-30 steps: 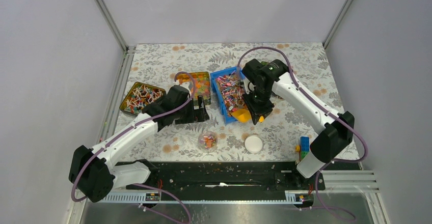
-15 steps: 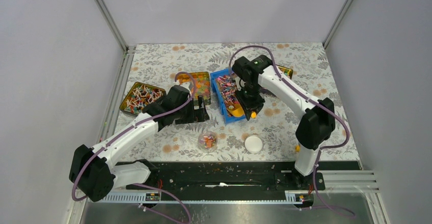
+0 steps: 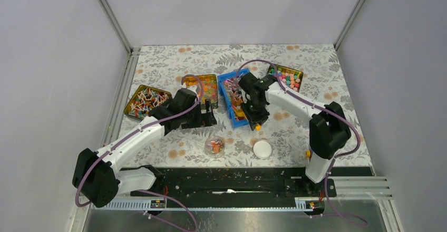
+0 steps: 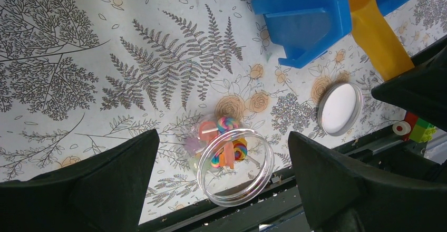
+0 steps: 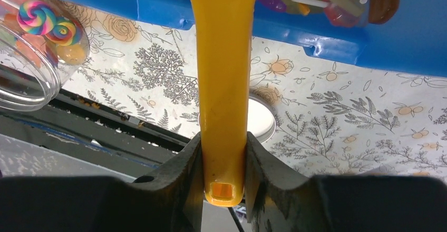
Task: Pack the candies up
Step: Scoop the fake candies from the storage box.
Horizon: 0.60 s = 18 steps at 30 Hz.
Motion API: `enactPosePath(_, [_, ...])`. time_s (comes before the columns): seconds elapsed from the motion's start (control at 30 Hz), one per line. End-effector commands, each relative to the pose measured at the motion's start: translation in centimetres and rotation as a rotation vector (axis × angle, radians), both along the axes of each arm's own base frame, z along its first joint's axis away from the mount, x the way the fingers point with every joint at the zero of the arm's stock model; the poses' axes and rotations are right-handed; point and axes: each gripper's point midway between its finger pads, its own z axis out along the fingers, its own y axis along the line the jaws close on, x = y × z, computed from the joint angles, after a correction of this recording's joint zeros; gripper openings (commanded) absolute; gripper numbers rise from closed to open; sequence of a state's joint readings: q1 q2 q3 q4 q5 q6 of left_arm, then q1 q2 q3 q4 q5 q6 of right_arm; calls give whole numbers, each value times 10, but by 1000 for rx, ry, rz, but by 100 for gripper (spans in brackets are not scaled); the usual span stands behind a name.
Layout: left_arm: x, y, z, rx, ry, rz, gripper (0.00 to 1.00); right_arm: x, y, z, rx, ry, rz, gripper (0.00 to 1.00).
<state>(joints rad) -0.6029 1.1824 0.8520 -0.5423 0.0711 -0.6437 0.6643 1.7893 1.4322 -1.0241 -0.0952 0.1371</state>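
On the bench stand one blue bin holding the candies, three gold tins of other sweets (left tin, middle tin, right tin), one clear jar and one white lid. The right pincer is closed partway on the handle of the single yellow scoop — its bowl reaches into the bin, where the candies lie just ahead of the pincer. The left pincer hangs wide open and empty behind the jar, beside the bin — apart from the candies.
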Motion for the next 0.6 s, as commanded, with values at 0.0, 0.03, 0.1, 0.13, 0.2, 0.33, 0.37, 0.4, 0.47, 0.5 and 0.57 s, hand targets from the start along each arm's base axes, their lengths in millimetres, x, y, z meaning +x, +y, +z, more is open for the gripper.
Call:
enactPosePath(0.0, [16,-9,21,-35,-69,0,97,38,14,10,95,-237,-48,0])
enactPosePath(0.03, [16,-9,21,-34,-68,-1,97,39,14,9,99,-244,-49,0])
enactPosePath(0.1, [16,-10,22,-36,-71,-3,97,37,14,10,104,-243,-46,0])
enactPosePath(0.13, [16,-10,23,-37,-74,-2,97,36,14,11,109,-247,-47,0])
enactPosePath(0.2, [15,-9,23,-39,-75,1,97,36,13,15,125,-274,-49,0])
enactPosePath(0.33, [14,-8,22,-42,-73,5,97,35,9,22,161,-336,-47,0])
enactPosePath(0.37, [14,-8,22,-44,-72,6,97,35,8,23,168,-348,-43,0])
enactPosePath(0.4, [13,-8,22,-44,-71,7,97,34,8,23,178,-360,-43,0])
enactPosePath(0.47, [12,-8,22,-47,-71,9,97,35,2,24,174,-399,-50,0])
enactPosePath(0.5, [12,-7,22,-48,-71,10,97,34,0,25,179,-417,-54,0])
enactPosePath(0.57, [12,-7,23,-52,-73,13,97,34,-3,27,193,-452,-64,0])
